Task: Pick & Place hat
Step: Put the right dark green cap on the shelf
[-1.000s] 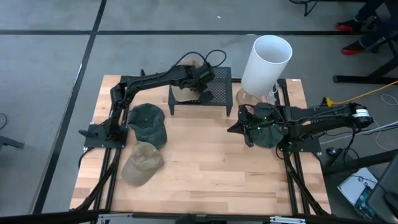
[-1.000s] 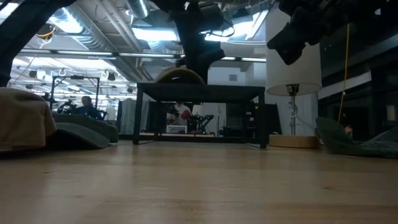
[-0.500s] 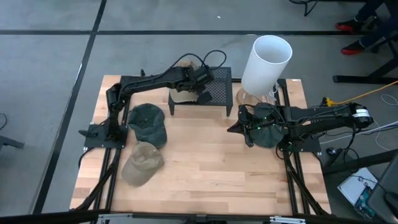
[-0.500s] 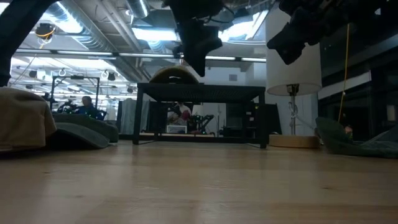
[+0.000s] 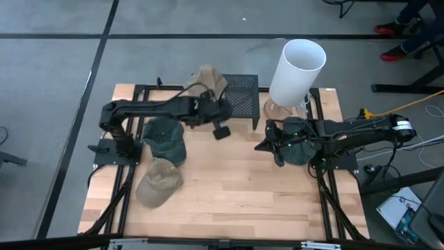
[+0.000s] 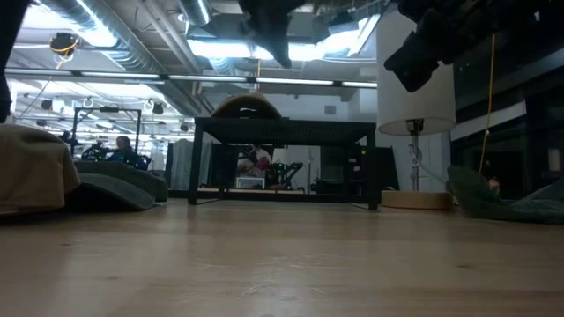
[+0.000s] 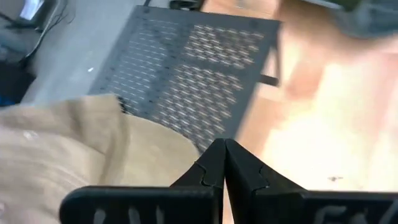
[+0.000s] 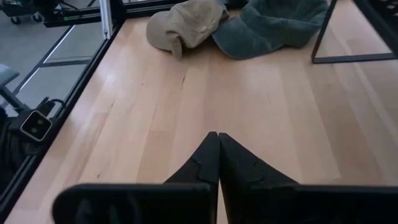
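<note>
tan hat set on the rack, both claws closed and empty

a tan hat (image 5: 207,78) is seen resting on the far left part of a black perforated rack (image 5: 239,94), with part of it hanging over the rack's edge. the left claw (image 5: 220,130) is held above the wooden table (image 5: 229,180) just in front of the rack, so the tan hat lies beyond it and a little to its left. its fingers (image 7: 222,163) are pressed together with nothing between them, and in the left wrist view the hat (image 7: 74,146) and the rack (image 7: 199,68) are seen past their tips.

a dark green hat (image 5: 164,139) is laid on the table to the left of that claw, beneath the left arm, and a second tan hat (image 5: 158,182) is placed just in front of the green one, touching it.

the right claw (image 5: 262,146) is held over the table's right part, well apart from the left claw. its fingers (image 8: 214,163) are likewise shut on nothing. another dark green hat (image 5: 300,151) is found under the right arm, just behind that claw. a white lamp (image 5: 297,69) is stood beyond it, beside the rack's right end.
</note>
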Robot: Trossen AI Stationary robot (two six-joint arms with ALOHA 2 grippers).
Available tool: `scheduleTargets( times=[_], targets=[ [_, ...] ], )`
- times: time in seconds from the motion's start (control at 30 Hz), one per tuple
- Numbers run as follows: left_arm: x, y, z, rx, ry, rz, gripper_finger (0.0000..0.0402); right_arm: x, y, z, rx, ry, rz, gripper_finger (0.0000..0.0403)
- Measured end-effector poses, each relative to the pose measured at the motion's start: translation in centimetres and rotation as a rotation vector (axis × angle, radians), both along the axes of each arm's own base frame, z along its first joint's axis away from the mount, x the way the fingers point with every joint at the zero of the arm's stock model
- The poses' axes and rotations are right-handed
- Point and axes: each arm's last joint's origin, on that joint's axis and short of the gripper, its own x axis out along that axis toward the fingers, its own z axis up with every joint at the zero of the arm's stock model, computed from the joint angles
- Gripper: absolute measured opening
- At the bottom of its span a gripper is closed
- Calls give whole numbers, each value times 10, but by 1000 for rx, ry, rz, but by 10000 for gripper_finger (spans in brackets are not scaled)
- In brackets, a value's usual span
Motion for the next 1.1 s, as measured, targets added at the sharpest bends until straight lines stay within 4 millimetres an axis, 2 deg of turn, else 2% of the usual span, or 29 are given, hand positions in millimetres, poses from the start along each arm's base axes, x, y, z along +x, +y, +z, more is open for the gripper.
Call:
scheduleTargets(
  times=[0.2,0.33,0.57,0.73,0.9,1.1],
  targets=[
    [-27,-40,-15,-24,-144,-77,1,0,5,0,2,4,25,7],
    [-47,-62,-38,-57,-226,-124,2,0,9,0,4,5,38,7],
    [-70,-91,-86,-113,-317,-196,3,-1,12,0,49,12,31,7],
    [-76,-105,-108,-150,-366,-267,1,0,11,0,78,18,-10,7],
    [-79,-112,-116,-133,-383,-336,2,3,10,-4,93,34,-76,7],
    [-76,-115,-111,-47,-404,-429,4,12,10,-6,128,15,-95,7]
  ],
)
